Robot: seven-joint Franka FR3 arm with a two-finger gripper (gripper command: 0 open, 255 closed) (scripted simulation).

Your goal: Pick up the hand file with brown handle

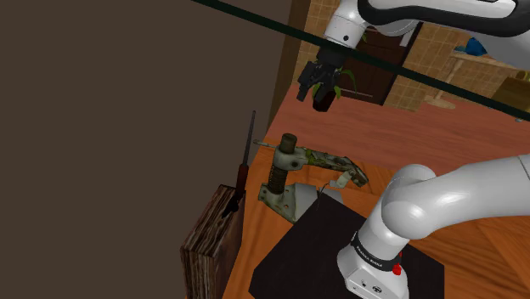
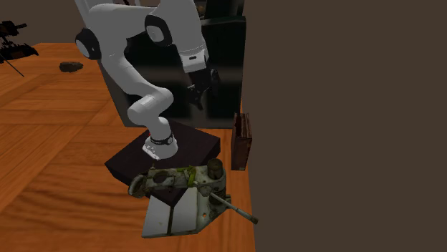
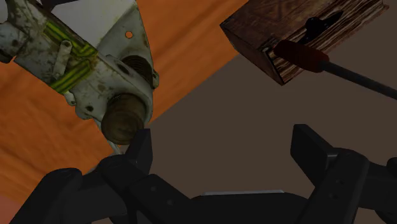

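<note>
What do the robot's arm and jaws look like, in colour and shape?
The arm has smooth, rounded white links with dark joints. Near its base sits a black band with small white lettering and a red dot. The jaws are all black: two blocky, angular fingers.

A plain dull-brown wall [image 1: 127, 102] meets the orange-brown wooden plank surface [image 1: 459, 127] along one straight edge. Past the far end of that surface, away from the brown wall, stands a tan tiled wall [image 1: 442, 47] with a dark panelled door [image 1: 386, 68]. The light is dim and even.
</note>
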